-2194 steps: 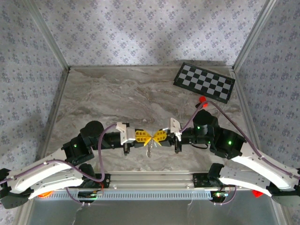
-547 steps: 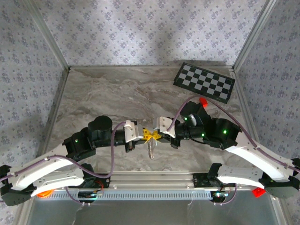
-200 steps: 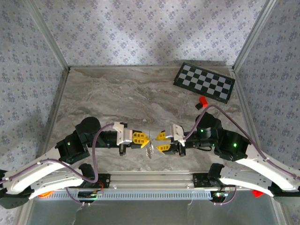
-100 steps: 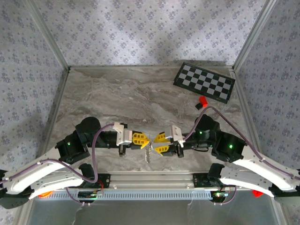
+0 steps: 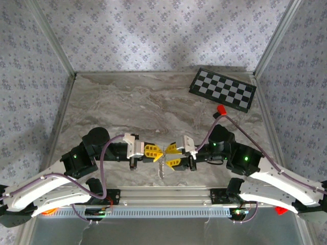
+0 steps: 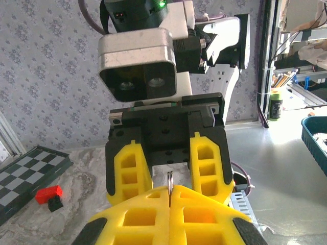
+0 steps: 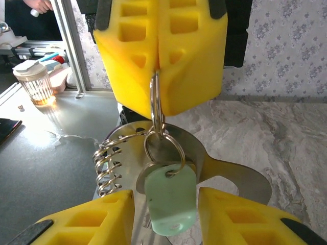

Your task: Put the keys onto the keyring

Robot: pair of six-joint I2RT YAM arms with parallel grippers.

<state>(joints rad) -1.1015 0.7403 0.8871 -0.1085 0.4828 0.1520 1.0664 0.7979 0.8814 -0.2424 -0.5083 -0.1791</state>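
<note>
We see the left jaws pressed together on the keyring [image 7: 156, 97], pinching the top of its thin silvery ring edge-on between the two yellow left fingers [image 7: 189, 61]. In the right wrist view a smaller loop [image 7: 164, 145] hangs from that ring, and the key [image 7: 171, 204] hangs below the loop, its pale mint-green head facing us. A coil spring [image 7: 104, 166] dangles to one side of the loop, and a flat silvery metal plate [image 7: 232, 178] sits behind the key.

The right jaws are spread. The yellow right fingers [image 7: 84, 222] stand on either side of the key's green head, holding nothing. One finger is clearly apart from the key. The other is so close that we cannot tell whether it touches.

From the left wrist we see only the ring's thin edge rising out of the closed left fingers, with the spread right jaws directly opposite.

In the top view the two arms meet nose to nose over the near part of the marble desk [image 5: 127, 102], and the keyring bunch hangs between them. A checkerboard [image 5: 222, 90] lies at the far right corner. A red block [image 5: 221, 109] is just in front of it, well apart from the jaws, with a small black block [image 6: 54, 203] just beside it.
</note>
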